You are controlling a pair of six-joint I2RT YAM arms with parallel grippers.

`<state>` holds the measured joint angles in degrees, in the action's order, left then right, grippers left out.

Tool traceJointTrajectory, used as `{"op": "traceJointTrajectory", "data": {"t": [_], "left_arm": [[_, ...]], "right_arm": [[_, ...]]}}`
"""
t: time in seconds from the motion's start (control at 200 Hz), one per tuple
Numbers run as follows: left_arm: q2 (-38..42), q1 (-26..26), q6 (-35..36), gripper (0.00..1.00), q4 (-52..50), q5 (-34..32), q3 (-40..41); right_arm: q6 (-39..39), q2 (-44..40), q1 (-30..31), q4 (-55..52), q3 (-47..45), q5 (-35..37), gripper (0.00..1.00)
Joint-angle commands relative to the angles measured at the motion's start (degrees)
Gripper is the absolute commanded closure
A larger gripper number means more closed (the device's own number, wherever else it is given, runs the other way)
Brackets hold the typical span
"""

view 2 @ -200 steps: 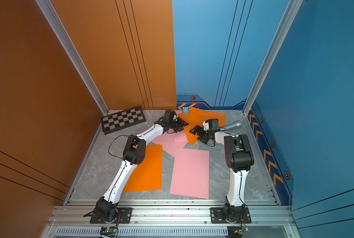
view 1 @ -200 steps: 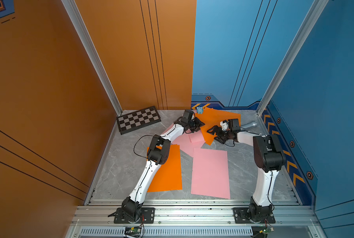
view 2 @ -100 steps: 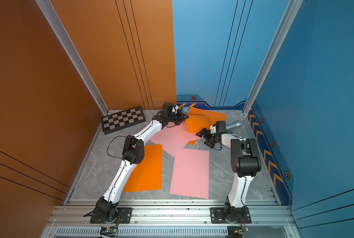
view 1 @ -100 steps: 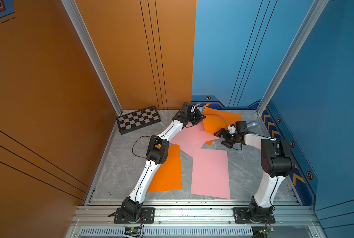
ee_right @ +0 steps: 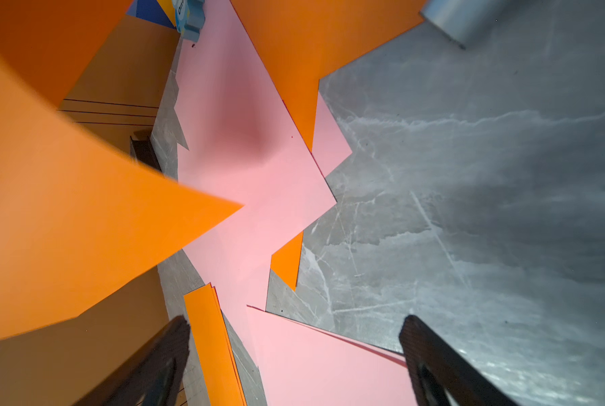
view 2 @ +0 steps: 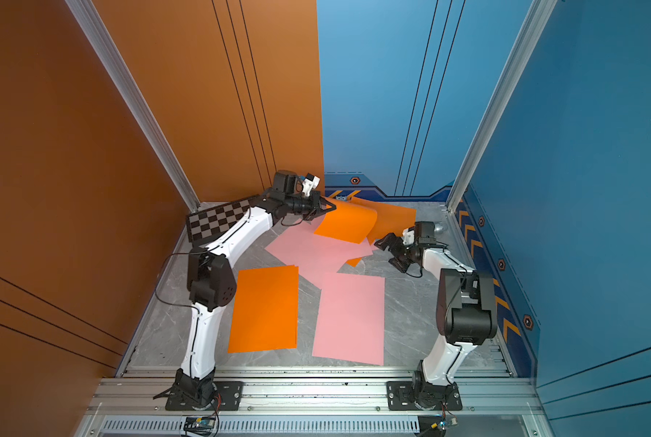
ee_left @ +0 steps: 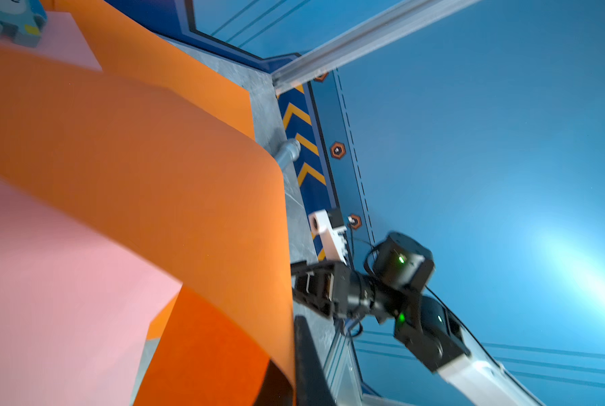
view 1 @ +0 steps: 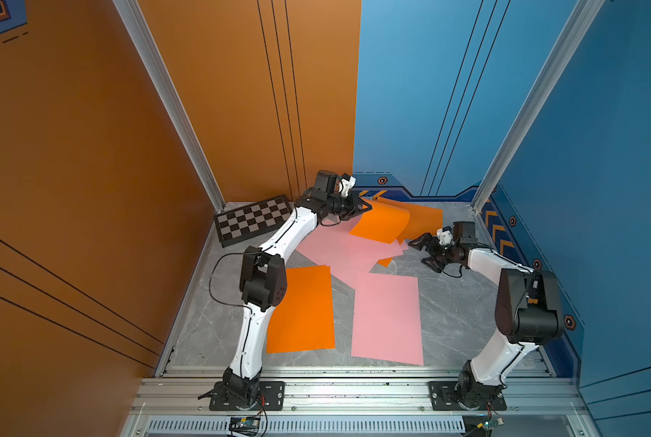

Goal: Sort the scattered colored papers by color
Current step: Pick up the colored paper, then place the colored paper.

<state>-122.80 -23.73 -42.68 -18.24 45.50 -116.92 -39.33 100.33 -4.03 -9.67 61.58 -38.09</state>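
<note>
Because the left jaws are clamped on just one edge of the lifted orange sheet [view 1: 383, 224], the paper bows away from them in a loose curl, its free end drooping over the pink sheets [view 1: 335, 249] below. A quick swing toward the orange pile [view 1: 301, 308], back behind those jaws, could slip the thin sheet free or drag the pink ones askew. The right jaws stand wide apart and empty above the bench [view 1: 456, 302]. Closing low there might pinch pink paper together with the orange corner [view 1: 386, 262] just ahead of them.
</note>
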Motion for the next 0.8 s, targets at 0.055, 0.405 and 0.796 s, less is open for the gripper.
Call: {"op": "traceJointTrajectory", "data": {"t": [0.055, 0.405, 0.796], "left_arm": [[16.1, 0.8, 8.4, 1.0, -4.3, 1.0, 17.1], [49.4, 14.3, 6.4, 1.0, -10.7, -2.6, 63.3], [48.0, 17.5, 20.5, 1.0, -34.2, -16.1, 63.9]], "right_arm": [[-2.1, -4.1, 0.8, 2.9, -1.8, -2.3, 0.04], [-3.2, -6.1, 2.6, 6.7, -5.9, -2.5, 0.04], [-4.7, -3.2, 6.8, 9.6, -4.0, -3.1, 0.04]]}}
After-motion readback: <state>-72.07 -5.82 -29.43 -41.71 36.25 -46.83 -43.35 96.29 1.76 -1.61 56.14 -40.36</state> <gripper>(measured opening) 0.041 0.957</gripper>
